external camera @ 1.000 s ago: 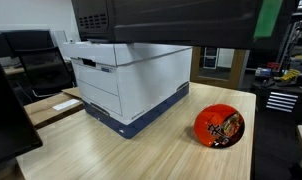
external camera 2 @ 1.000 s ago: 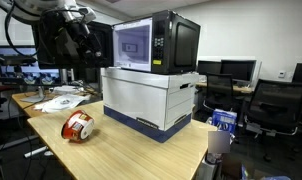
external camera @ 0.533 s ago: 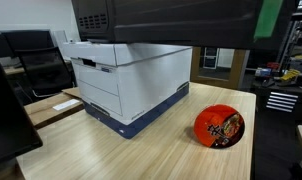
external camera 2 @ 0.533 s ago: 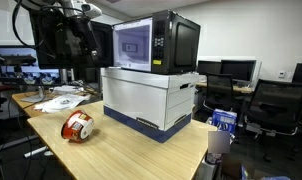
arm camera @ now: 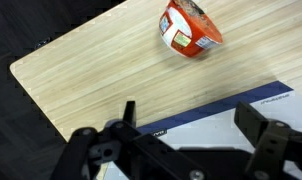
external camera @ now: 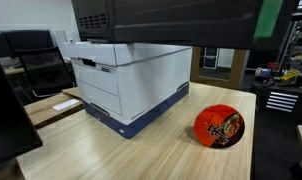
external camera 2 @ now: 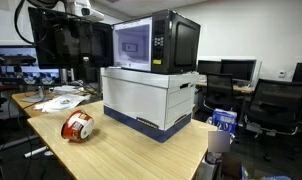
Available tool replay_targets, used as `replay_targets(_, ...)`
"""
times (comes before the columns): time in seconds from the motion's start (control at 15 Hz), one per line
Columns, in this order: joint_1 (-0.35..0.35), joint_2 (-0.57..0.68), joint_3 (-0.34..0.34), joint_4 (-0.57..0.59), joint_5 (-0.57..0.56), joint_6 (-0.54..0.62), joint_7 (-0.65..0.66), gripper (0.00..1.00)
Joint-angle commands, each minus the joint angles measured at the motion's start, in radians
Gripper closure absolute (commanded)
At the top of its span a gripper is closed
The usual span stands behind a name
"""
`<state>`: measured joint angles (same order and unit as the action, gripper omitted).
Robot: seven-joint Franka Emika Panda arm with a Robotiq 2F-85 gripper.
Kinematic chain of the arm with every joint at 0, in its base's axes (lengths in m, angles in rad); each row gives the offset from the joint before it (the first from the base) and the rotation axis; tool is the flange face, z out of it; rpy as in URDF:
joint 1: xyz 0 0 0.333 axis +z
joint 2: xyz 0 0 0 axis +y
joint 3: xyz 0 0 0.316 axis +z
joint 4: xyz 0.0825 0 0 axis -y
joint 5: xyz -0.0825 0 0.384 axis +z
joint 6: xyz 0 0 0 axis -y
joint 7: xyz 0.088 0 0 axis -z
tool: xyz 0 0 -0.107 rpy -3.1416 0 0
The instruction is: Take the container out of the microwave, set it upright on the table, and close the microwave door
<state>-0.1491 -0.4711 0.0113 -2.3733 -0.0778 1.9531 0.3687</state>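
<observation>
The red container point(external camera: 219, 127) lies on its side on the light wood table point(external camera: 141, 155), its printed lid facing outward. It also shows in an exterior view point(external camera 2: 79, 126) and in the wrist view point(arm camera: 189, 28). The black microwave point(external camera 2: 156, 42) stands on a white-and-blue file box point(external camera 2: 149, 98). Its door point(external camera 2: 132, 45) is swung open. My gripper point(arm camera: 196, 128) is open and empty, high beside the box and well apart from the container. The arm point(external camera 2: 73, 9) is at the top left, above and beside the microwave.
A side desk with papers point(external camera 2: 53, 99) stands beyond the table's far end. Office chairs and monitors point(external camera 2: 231, 72) surround the table. The table's corner edge point(arm camera: 19, 68) shows in the wrist view. A small blue-and-white carton point(external camera 2: 222, 122) sits near the table's near corner.
The arm has risen, with the gripper lifting toward the top edge of the exterior view. The container, box and microwave have not moved.
</observation>
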Motion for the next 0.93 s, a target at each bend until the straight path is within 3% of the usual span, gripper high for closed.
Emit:
replay_targets(0.0, 0.008, -0.001, -0.01, 0.03, 0.028, -0.05, -0.003, 0.0)
replay_targets(0.87, 0.038, -0.172, 0.053, 0.154, 0.006, 0.036, 0.0, 0.0)
